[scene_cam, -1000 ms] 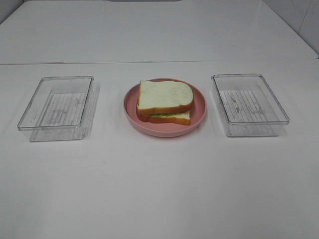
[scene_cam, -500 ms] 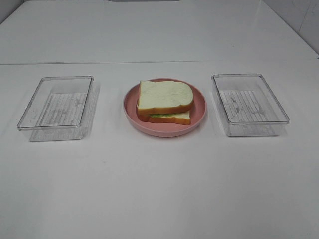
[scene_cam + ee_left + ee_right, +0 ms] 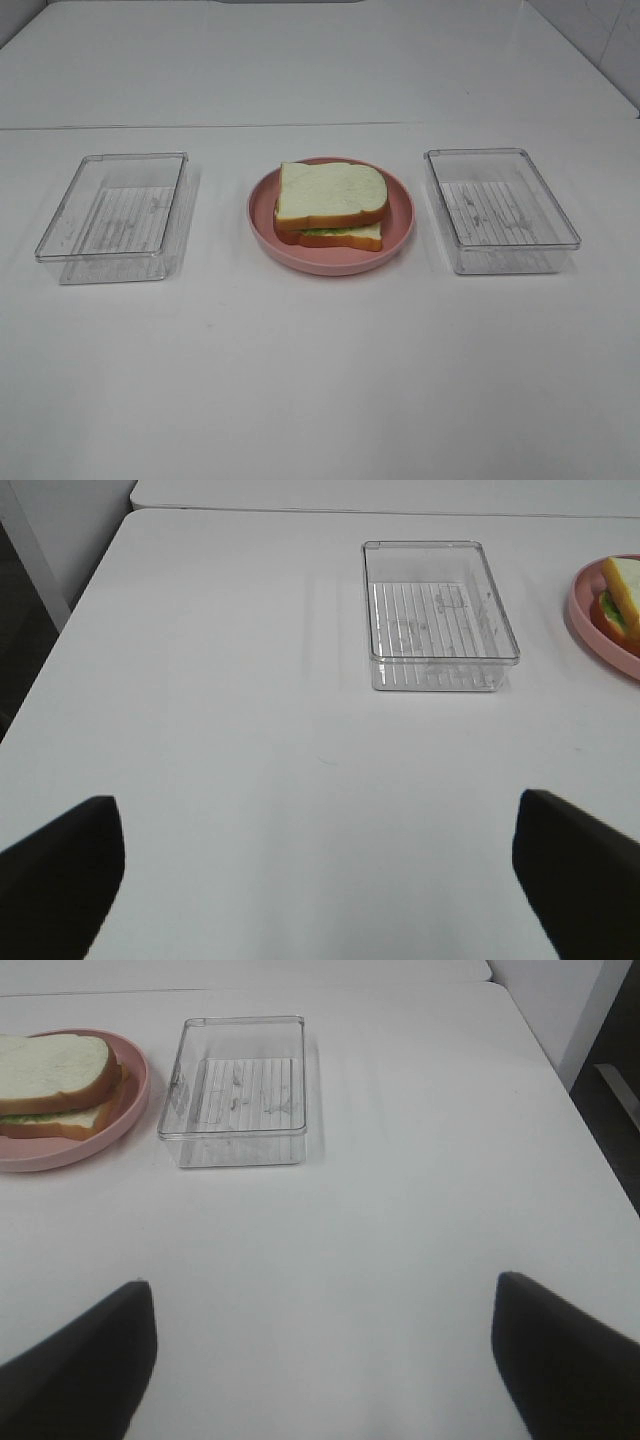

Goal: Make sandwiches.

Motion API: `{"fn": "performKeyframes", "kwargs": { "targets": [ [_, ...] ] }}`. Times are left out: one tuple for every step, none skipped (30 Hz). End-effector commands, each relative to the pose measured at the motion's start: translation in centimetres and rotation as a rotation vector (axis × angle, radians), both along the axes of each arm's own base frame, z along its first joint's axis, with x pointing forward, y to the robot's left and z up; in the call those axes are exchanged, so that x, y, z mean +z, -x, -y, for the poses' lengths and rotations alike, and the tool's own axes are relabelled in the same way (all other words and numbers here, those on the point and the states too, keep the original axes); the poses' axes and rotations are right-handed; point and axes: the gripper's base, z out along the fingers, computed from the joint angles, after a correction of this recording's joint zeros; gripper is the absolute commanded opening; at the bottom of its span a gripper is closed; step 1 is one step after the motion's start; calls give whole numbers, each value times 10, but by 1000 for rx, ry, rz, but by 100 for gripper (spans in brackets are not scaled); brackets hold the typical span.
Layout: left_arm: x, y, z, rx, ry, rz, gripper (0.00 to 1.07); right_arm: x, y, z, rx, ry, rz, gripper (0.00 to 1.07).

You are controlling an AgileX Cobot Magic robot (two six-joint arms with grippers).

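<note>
With both grippers, left (image 3: 318, 880) and right (image 3: 322, 1355), hanging released over bare counter (image 3: 320, 380), the sandwich (image 3: 331, 206) sat on the pink plate (image 3: 398, 215) between two clear trays, its offset top slice likely to slide if nudged.

The sandwich (image 3: 330, 205) was white bread with orange-brown crust and a green layer, on a pink plate (image 3: 400, 215); both clear trays (image 3: 112, 216) (image 3: 500, 208) had ribbed floors.
</note>
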Motion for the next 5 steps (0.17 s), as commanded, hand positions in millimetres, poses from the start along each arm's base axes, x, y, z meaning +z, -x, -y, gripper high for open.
{"fn": "performKeyframes", "kwargs": {
  "targets": [
    [1, 1, 1, 3, 9, 27, 100, 0, 3, 1, -6, 9, 27, 82],
    [1, 1, 1, 3, 9, 27, 100, 0, 3, 1, -6, 9, 27, 82],
    [1, 1, 1, 3, 9, 27, 100, 0, 3, 1, -6, 9, 27, 82],
    [1, 1, 1, 3, 9, 27, 100, 0, 3, 1, -6, 9, 27, 82],
    [1, 1, 1, 3, 9, 27, 100, 0, 3, 1, -6, 9, 27, 82]
  ]
}}
